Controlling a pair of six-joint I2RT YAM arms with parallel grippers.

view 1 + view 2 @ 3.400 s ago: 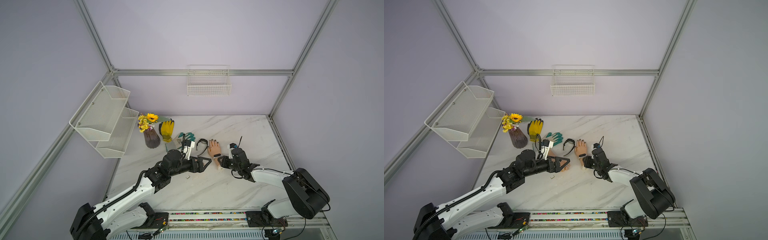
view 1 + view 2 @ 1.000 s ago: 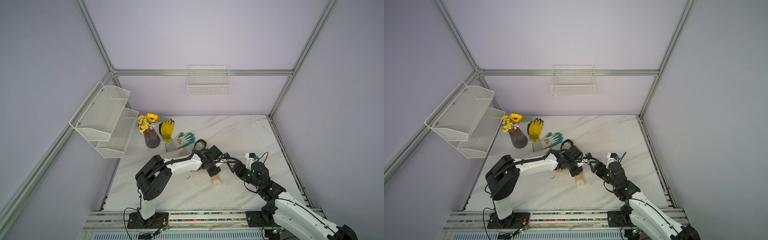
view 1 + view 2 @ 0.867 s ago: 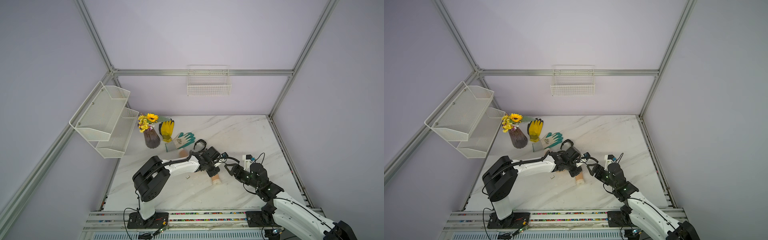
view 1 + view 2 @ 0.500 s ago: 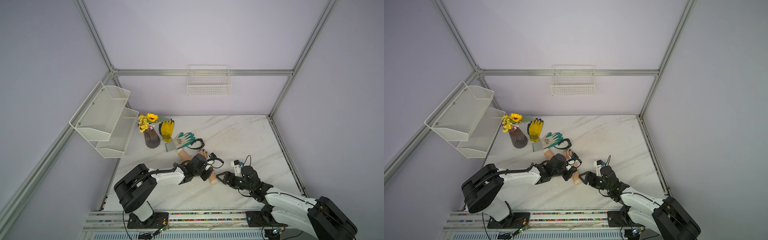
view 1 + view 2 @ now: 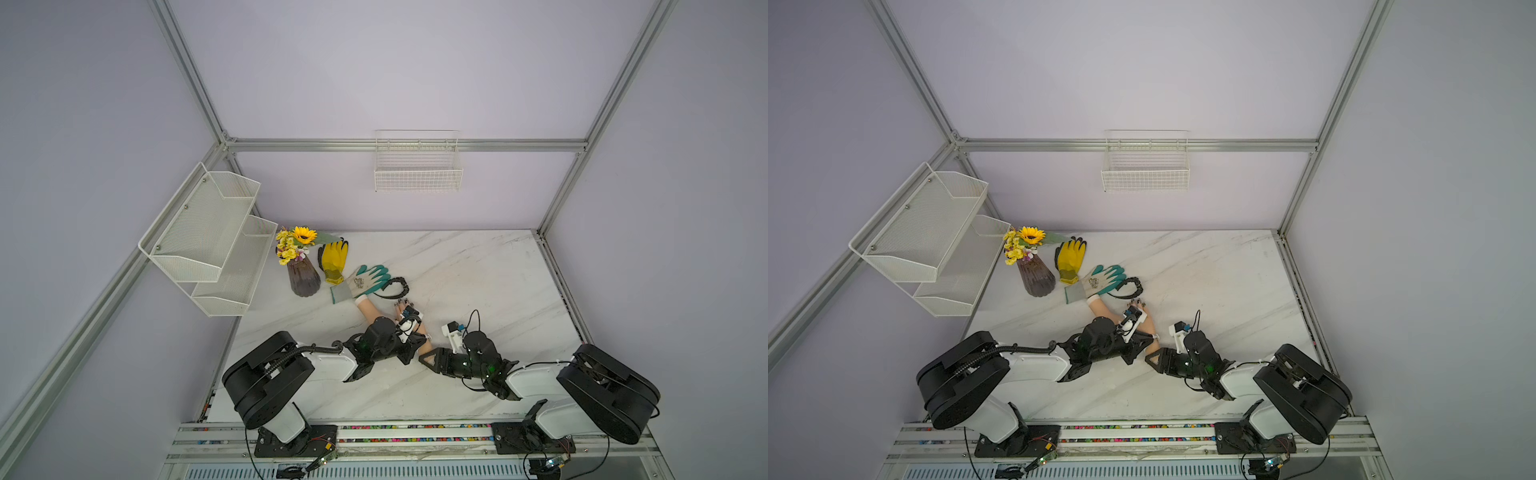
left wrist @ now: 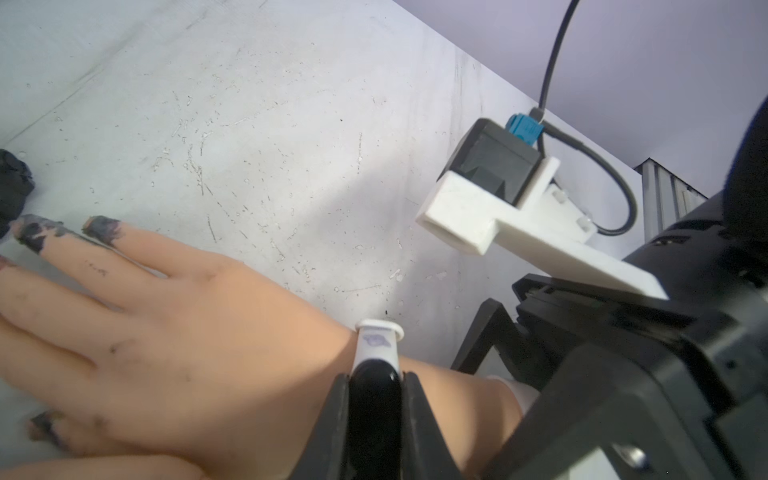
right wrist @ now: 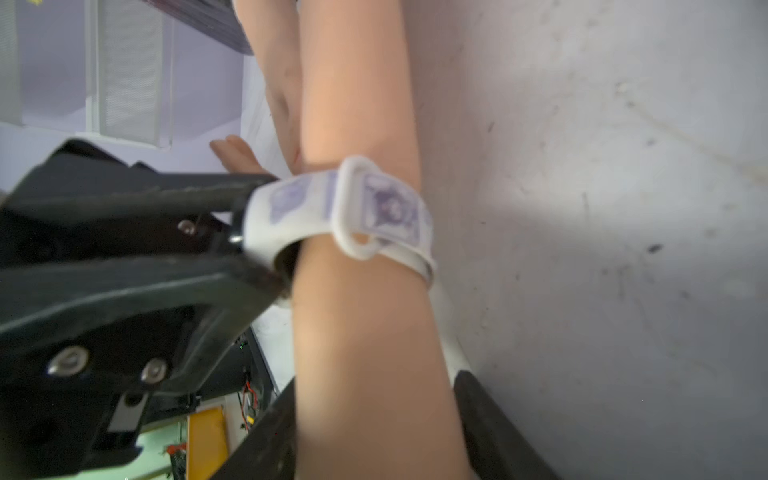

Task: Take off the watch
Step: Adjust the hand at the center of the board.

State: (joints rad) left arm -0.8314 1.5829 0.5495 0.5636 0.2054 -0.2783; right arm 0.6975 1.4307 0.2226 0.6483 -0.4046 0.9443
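A flesh-coloured mannequin hand [image 5: 406,312] lies on the marble table [image 5: 478,270], and the watch [image 6: 377,347] sits on its wrist. The watch has a white strap with purple prints [image 7: 376,203] and a black face. My left gripper [image 6: 376,376] is shut on the black face, one finger on each side; in both top views it [image 5: 415,340] covers the wrist. My right gripper [image 7: 374,382] is closing around the bare forearm behind the watch, a finger on each side. In a top view it [image 5: 1152,358] meets the forearm's cut end.
A second mannequin forearm [image 5: 368,308] lies beside the hand under a green-and-white glove [image 5: 365,280]. A black band [image 5: 395,287], a yellow glove [image 5: 332,259] and a vase of flowers [image 5: 302,276] stand behind. Mesh shelves [image 5: 208,232] hang at the left, a wire basket [image 5: 417,166] on the back wall.
My right gripper has come in to the forearm's end and its jaws have widened around it. The left gripper has closed on the watch.
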